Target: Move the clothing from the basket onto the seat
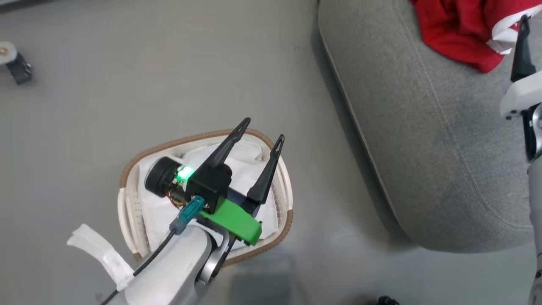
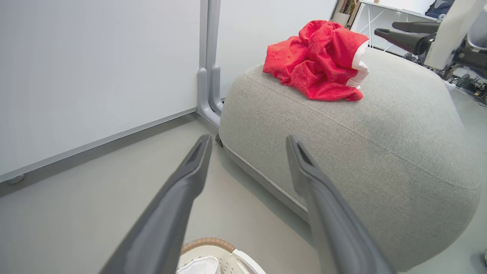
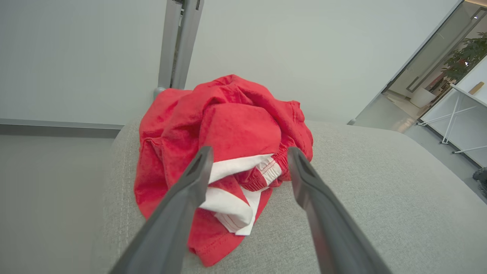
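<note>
here's the clothing (image 3: 228,129), a crumpled bright red heap of soft knit fabric, with white trim and a gathered elastic band peeking out at the front. it lies on the seat (image 3: 380,198), towards the far end. the seat is a big grey cushion in coarse woven upholstery, with rounded edges and a stitched seam running round its side.

now the right pincer (image 3: 249,150): two long, dark, tapering fingers spread wide with nothing clamped between them. their tips sit at the near edge of the heap, one on each side of the white-trimmed fold. whether they touch the cloth, can't tell. the heap rests on the cushion under its own weight.

down on the smooth grey floor (image 1: 127,84), just beside the seat, stands the basket (image 1: 123,178). it's oval white perforated plastic with a brown woven rim, and a plain white sheet (image 1: 250,156) is rumpled inside. the left pincer (image 1: 263,129) hovers over it with fingers parted and empty, pointing towards the seat and well apart from the red heap.
</note>
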Controlling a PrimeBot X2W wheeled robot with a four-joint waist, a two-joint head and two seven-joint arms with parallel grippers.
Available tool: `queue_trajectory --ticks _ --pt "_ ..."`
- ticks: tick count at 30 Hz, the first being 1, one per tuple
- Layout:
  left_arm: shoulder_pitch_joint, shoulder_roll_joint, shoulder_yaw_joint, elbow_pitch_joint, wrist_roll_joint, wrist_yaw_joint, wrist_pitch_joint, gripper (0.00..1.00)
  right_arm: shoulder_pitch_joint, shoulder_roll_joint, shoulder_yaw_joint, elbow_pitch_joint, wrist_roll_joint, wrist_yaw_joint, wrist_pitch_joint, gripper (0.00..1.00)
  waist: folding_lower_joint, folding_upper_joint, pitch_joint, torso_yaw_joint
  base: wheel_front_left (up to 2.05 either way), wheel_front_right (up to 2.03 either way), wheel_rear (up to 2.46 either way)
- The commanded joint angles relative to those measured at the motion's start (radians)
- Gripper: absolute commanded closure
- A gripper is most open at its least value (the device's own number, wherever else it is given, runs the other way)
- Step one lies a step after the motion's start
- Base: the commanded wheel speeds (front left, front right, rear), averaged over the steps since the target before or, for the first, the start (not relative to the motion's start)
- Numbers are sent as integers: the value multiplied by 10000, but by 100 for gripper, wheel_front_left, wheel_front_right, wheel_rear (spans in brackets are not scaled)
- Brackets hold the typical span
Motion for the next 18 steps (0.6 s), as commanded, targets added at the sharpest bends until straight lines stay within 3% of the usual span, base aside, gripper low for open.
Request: queue_trajectory --ticks 1,9,18 --pt "282 -84 128 109 -139 64 -64 0 284 25 89 -114 73 -14 -43 0 -1 0 -884 368 0 0 0" --pt "1623 -525 1598 -29 -333 91 -95 0 1114 172 736 -676 391 -14 -43 0 -1 0 -2083 1160 0 0 0" --pt "3149 -824 3618 -182 280 74 -88 0 2054 871 1499 -1442 798 -15 -44 0 -1 0 -3007 2008 0 0 0"
